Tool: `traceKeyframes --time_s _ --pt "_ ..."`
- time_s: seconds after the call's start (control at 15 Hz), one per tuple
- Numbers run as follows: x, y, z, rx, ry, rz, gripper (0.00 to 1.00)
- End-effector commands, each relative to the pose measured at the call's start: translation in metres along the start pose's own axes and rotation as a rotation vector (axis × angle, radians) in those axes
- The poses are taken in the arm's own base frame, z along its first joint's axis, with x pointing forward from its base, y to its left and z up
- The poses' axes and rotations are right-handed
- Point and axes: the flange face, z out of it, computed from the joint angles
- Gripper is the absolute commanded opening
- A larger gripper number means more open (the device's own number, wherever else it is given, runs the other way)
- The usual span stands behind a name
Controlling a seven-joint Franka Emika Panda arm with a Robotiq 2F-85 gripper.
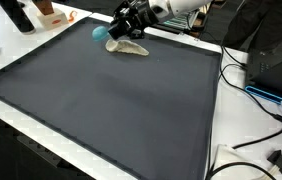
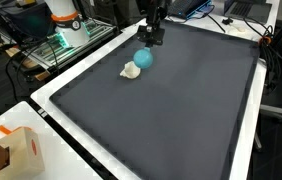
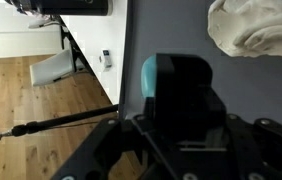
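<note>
Hovering near the surface's [image 2: 186, 115] far edge, the end effector [image 2: 153, 38] held the teal ball [image 2: 143, 59] above it, with the cream cloth [image 2: 131, 70] just beside. The jaws were gripping the ball. Judgement: keep hold of the ball, keep clear of the cloth.

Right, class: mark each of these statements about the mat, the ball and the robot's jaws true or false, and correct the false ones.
1. The teal ball is held above the dark mat. True.
2. A cream lump lies on the mat. True.
3. The jaws are over the middle of the mat. False: they are near its edge, holding the ball.
4. The mat is white. False: it is dark grey.
</note>
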Motion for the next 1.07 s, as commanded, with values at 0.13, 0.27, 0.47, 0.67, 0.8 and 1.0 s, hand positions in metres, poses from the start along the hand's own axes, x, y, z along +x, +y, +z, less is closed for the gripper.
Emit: traceKeyframes --time_s 0.13,0.27,0.47,0.67,0.8,1.0 --pt "-0.008 0.011 -0.02 0.101 0.083 -0.099 0.25" --pt "-0.011 0.017 -0.026 0.124 0.113 -0.128 0.25" --pt "-0.015 0.031 -0.034 0.179 0.157 -0.159 0.25" --pt "-0.021 0.05 -0.042 0.266 0.195 -0.169 0.25" --pt "-0.027 0.064 -0.046 0.337 0.217 -0.166 0.25" --pt "-0.035 0.089 -0.05 0.459 0.253 -0.149 0.25"
